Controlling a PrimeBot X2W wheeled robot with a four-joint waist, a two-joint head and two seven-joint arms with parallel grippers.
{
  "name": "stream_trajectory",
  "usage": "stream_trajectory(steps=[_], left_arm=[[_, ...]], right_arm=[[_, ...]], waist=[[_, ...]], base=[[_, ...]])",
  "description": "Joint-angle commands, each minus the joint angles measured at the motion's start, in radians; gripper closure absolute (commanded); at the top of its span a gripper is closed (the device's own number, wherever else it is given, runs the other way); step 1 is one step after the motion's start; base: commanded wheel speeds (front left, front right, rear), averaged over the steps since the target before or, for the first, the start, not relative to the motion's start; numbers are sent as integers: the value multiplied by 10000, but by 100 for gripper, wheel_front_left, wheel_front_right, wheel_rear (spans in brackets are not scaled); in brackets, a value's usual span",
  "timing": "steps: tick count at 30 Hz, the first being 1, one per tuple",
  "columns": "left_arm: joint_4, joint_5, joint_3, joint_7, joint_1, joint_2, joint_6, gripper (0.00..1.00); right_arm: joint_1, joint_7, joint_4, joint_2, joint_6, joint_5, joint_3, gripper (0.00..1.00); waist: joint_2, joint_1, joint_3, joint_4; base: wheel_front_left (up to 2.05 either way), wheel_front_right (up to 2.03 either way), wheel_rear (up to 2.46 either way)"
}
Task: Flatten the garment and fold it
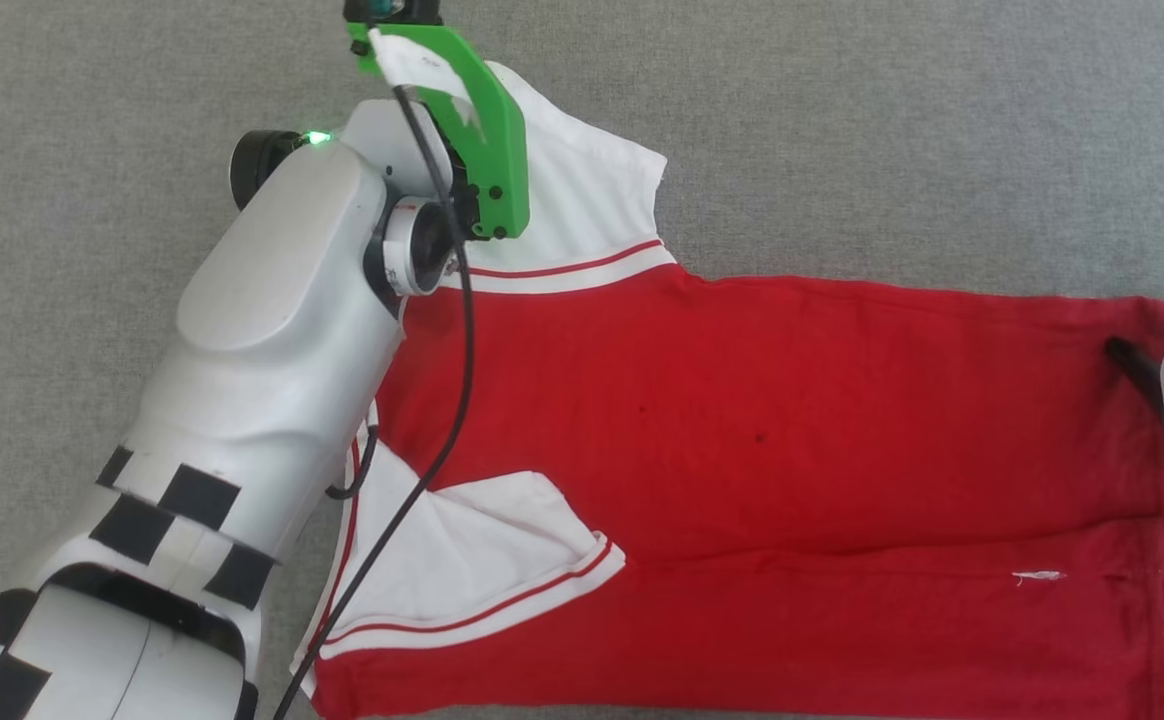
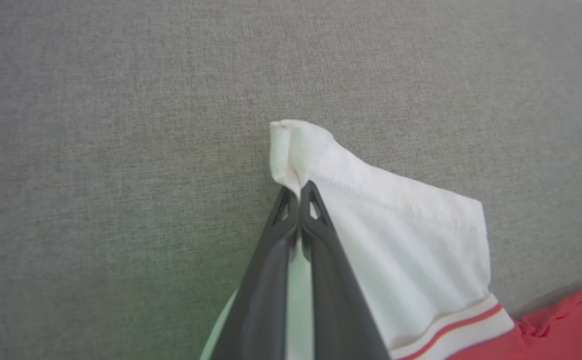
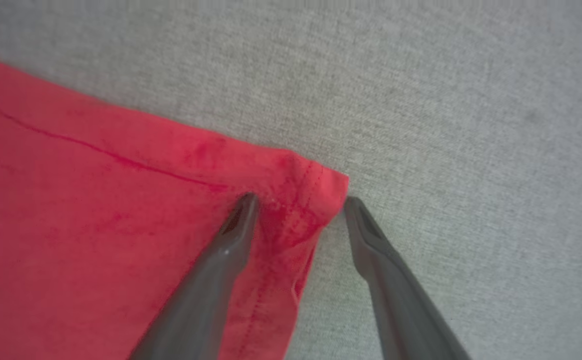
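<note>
- So, the garment (image 1: 742, 420) lies spread on the grey surface (image 1: 842, 120). Its long axis runs left to right across the head view, with the sleeves at the robot's left and the hem at its right
- The far sleeve (image 2: 396, 235) points away from the robot, while the near sleeve (image 1: 472, 560) is folded back on the red body. So the folding has already begun, I think
- The left gripper (image 2: 298, 192) has its jaws pressed together on the tip of the far sleeve, and the white cloth makes a small bunch just past the tips
- The right gripper (image 3: 299, 199) has its jaws spread wide and holds nothing
- The relation that matters is this one: the far hem corner (image 3: 328, 182) sits between the two right fingers (image 3: 221, 250). One is over the red cloth, a little inside from the edge. The other is over the grey surface, just beside the corner
- So the corner is already inside the jaws, and the closing line goes across the hem edge, not along it. In my judgement the next move is only to shut these jaws, with no shift sideways
- Each arm then has the end nearer to it, left for the sleeve and right for the hem, both on the far edge
- One risk: the cloth is thin, and the outer finger may push it away instead of catching it
</note>
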Motion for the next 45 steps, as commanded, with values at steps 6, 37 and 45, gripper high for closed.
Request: stream_trajectory(steps=[6,37,45], left_arm=[[-787,-255,320,-603,665,417,-104,100],[-6955,-2560,1630,-1332,10565,2542,2282,100],[-5972,-2804,1626,-1237,10578,2399,2153,0]], right_arm=[[51,-733,331,317,-15,356,-286,100],[4732,-263,214,2305,-15,-305,-1456,100],[4701,-1029,559,2772,-15,-301,-1681,0]], waist=[[0,0,-722,-45],[0,0,-4092,161],[0,0,-4439,-69]], base=[[0,0,0],[0,0,0],[0,0,0]])
